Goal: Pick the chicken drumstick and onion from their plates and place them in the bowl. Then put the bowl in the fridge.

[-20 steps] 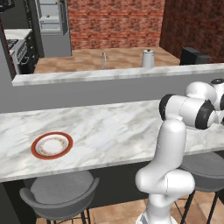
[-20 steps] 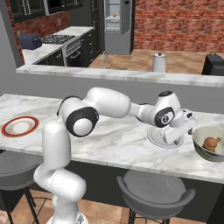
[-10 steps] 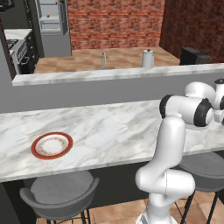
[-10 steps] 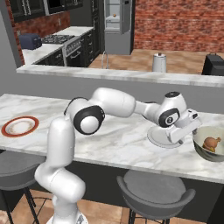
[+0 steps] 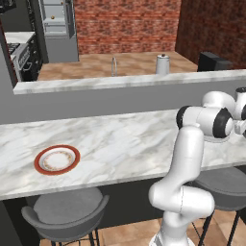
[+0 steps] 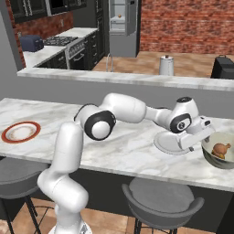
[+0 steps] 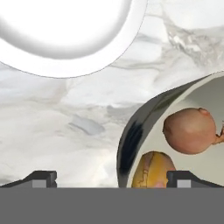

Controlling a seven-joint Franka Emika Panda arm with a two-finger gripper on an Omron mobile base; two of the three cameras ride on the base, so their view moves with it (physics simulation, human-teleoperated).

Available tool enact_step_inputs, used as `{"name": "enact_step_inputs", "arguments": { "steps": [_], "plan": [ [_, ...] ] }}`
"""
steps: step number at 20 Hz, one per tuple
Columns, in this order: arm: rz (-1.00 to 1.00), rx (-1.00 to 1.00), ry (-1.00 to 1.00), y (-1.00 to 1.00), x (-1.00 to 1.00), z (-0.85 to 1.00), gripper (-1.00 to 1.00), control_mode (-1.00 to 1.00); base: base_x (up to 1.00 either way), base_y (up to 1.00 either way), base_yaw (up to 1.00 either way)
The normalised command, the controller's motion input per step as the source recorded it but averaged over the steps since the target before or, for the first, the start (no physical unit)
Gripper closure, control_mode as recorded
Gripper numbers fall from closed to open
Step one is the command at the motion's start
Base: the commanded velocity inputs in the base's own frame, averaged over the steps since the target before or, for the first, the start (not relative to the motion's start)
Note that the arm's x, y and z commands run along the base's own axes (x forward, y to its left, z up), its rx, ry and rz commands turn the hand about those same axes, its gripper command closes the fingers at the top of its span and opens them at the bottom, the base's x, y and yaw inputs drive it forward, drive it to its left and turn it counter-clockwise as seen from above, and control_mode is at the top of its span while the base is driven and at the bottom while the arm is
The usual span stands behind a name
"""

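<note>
A pale bowl (image 6: 213, 158) stands at the right end of the marble counter (image 6: 123, 151). In the hand view its dark rim (image 7: 130, 135) curves up between my fingertips (image 7: 42, 178). Inside lie a brown, rounded chicken drumstick (image 7: 189, 130) and a yellow striped onion (image 7: 153, 171); from the right base view one brown piece (image 6: 221, 149) shows in the bowl. My gripper (image 6: 204, 137) (image 7: 113, 179) is open, low beside the bowl's left rim, holding nothing. A bare white plate (image 6: 168, 143) (image 7: 65, 39) lies just left of it. The red-rimmed plate (image 5: 56, 160) (image 6: 20, 132) sits bare far to the left.
The silver-grey fridge (image 6: 124, 25) (image 5: 56, 29) stands far back across the kitchen, beyond a raised grey ledge (image 6: 128, 80) with a kettle (image 6: 166, 65) behind it. Grey stools (image 6: 162, 203) (image 5: 67, 214) stand under the counter's near edge.
My hand has shifted a little to the right, up to the bowl's left rim. The jaws stayed open. Plates and bowl have not moved.
</note>
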Motion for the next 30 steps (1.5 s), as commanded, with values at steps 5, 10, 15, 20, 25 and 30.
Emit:
{"name": "enact_step_inputs", "arguments": {
  "steps": [5,10,15,20,25,30],
  "plan": [
    [-0.07,0.0,0.0,-0.08,0.08,-0.19,-1.0,-1.0,0.0,0.0,0.0],
    [-0.05,0.0,0.0,-0.07,0.11,-0.14,-1.0,-1.0,0.0,0.0,0.0],
    [-0.03,0.0,0.0,-0.1,0.12,-0.11,-1.0,-1.0,0.0,0.0,0.0],
    [-0.01,0.0,0.0,-0.15,0.16,-0.11,-1.0,-1.0,0.0,0.0,0.0],
    [0.0,0.0,0.0,-0.2,0.2,-0.11,-1.0,-1.0,0.0,0.0,0.0],
    [0.0,0.0,0.0,-0.18,0.06,-0.1,-1.0,-1.0,0.0,0.0,0.0]
  ]
}}
